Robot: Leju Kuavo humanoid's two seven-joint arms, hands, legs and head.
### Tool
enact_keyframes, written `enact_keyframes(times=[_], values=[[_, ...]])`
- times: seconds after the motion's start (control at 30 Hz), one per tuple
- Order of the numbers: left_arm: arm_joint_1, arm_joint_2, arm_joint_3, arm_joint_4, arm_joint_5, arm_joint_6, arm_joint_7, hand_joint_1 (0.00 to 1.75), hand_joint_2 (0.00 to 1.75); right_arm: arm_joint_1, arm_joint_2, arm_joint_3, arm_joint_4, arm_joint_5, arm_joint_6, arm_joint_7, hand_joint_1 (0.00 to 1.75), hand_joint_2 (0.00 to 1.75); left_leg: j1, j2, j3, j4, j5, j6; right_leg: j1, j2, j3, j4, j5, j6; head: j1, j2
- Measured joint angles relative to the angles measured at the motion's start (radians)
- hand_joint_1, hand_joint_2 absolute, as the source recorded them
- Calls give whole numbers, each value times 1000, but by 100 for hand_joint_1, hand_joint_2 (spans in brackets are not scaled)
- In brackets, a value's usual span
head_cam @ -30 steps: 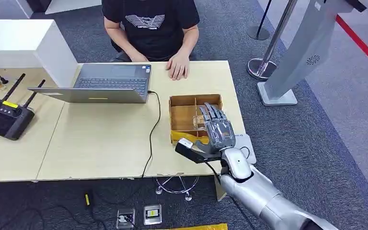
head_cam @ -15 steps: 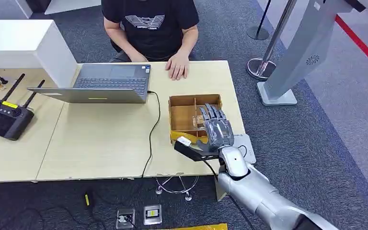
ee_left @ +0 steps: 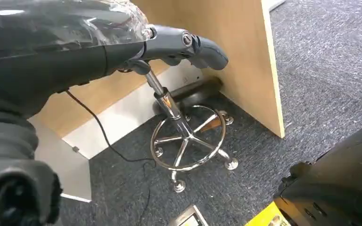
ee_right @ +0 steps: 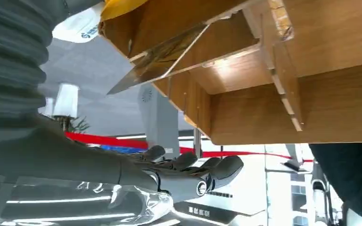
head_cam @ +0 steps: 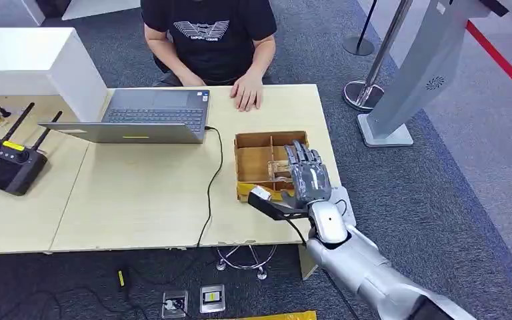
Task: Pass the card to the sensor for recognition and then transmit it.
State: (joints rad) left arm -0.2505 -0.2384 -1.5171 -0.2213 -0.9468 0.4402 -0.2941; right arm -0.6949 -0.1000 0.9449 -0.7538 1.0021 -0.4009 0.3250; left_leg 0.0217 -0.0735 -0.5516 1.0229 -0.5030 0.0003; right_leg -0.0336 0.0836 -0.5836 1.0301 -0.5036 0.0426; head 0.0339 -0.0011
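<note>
A wooden divided box (head_cam: 253,143) sits near the table's right end. A clear card (head_cam: 279,169) leans inside one of its compartments and appears in the right wrist view as a tilted transparent sheet (ee_right: 158,59). My right hand (head_cam: 305,179) hovers over the box's right side, fingers stretched forward and thumb pointing left, holding nothing. Its fingers (ee_right: 193,172) lie straight and bare in the right wrist view. A white sensor pad (head_cam: 343,200) lies on the table edge, partly under my right wrist. My left hand (ee_left: 179,42) hangs beside the table, holding nothing.
A person sits at the far side with a hand (head_cam: 247,93) resting on the table. A laptop (head_cam: 150,115) with a black cable (head_cam: 211,187), and a remote controller (head_cam: 7,163), lie to the left. A chrome stool base (ee_left: 188,146) stands under the table.
My right hand has shifted slightly to the right and covers less of the box. The card and the person's hand have stayed put.
</note>
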Motion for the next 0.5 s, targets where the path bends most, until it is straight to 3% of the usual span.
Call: enact_keyframes(times=[0.23,0.27,0.3,0.5], values=[[-2,0,-1,0,-17,0,-6,0,0,1,-5,-3,0,12,27,11,0,175,0,0,0,0,0,0,0,1,0,0,0,0,0,0],[-2,0,-1,0,-19,0,-6,0,0,1,-6,-3,0,12,29,11,33,175,0,0,0,0,0,0,0,1,0,0,0,0,0,0],[-2,0,-1,0,-21,0,-6,0,0,1,-7,-3,0,13,32,11,169,175,0,0,0,0,0,0,0,1,0,0,0,0,0,0],[-3,0,-1,0,-40,0,-6,0,0,2,-10,-11,0,15,39,9,175,175,0,0,0,0,0,0,0,1,0,0,0,0,0,0]])
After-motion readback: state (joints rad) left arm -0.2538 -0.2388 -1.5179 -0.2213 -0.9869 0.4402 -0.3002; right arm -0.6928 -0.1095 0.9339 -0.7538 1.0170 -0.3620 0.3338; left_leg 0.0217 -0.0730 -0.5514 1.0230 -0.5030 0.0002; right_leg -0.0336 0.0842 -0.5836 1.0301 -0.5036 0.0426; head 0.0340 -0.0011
